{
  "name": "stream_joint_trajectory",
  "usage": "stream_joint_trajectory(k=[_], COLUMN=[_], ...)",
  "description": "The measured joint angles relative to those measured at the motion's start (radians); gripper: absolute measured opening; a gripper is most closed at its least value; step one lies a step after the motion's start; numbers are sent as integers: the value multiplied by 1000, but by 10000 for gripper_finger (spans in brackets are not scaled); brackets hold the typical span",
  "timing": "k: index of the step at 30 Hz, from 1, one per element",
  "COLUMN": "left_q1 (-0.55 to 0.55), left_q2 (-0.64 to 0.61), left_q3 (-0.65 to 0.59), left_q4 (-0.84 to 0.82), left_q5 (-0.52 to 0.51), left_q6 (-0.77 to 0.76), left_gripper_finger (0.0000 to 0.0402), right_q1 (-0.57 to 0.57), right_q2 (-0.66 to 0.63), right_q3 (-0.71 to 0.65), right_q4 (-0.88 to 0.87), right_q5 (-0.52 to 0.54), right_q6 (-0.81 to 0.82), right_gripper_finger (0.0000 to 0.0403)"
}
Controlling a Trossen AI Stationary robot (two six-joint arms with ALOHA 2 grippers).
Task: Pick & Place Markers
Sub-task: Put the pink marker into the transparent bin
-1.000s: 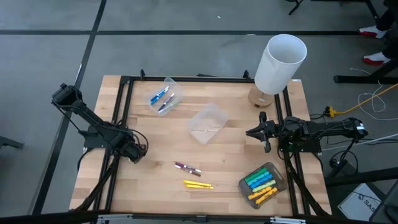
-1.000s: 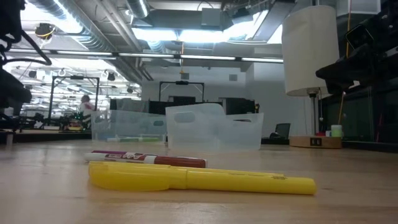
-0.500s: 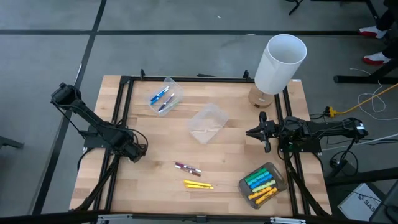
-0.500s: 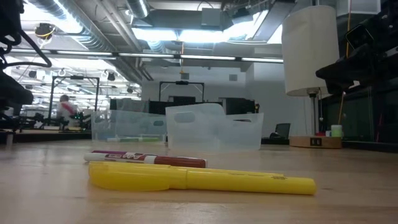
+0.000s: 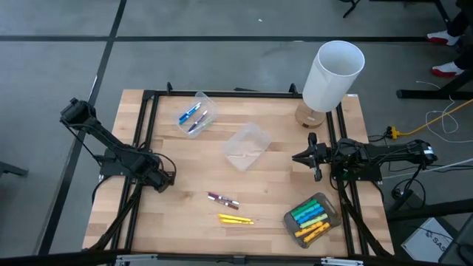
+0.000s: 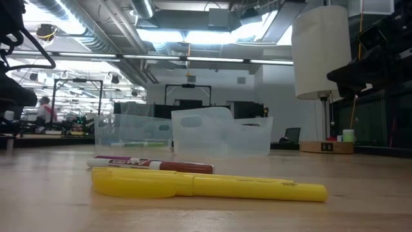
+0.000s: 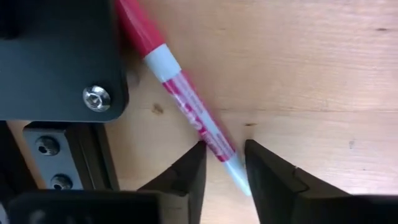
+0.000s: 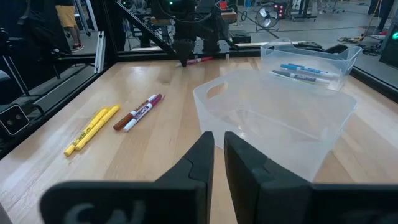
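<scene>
A red marker with a white barrel (image 7: 186, 106) lies flat on the wooden table by the black frame rail (image 7: 56, 56) at the left edge. My left gripper (image 7: 224, 146) (image 5: 162, 179) is down on it. Of the other markers, a maroon one (image 5: 222, 199), a purple one and two yellow ones (image 5: 236, 219) lie loose near the front. More coloured markers fill a grey tub (image 5: 309, 218) at the front right. My right gripper (image 8: 215, 134) (image 5: 305, 157) waits at the right side, shut and holding nothing. My left gripper has the marker's white tip end (image 7: 219, 144) between its two fingers, which come from above pointing down and lie across the marker at a slant. The marker rests flat on the table, its red end running under the frame bracket.
A clear tub with blue markers (image 5: 194, 115) stands at the far left and an empty clear tub (image 5: 246, 145) in the middle. A white lamp (image 5: 332, 74) rises at the far right corner. Black frame rails (image 5: 140, 148) run along the table's sides.
</scene>
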Motion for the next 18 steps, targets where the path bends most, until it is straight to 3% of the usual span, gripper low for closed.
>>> stream_joint_trajectory(k=[10, 18], left_q1=[-1, -2], left_q2=[1, 1], left_q3=[8, 12], left_q4=[20, 59], left_q5=[19, 21], left_q6=[10, 20], left_gripper_finger=[24, 17], right_q1=[0, 0], right_q2=[0, 0], right_q3=[0, 0], right_q4=[0, 0], right_q5=[0, 0], right_q6=[0, 0], right_gripper_finger=[40, 40])
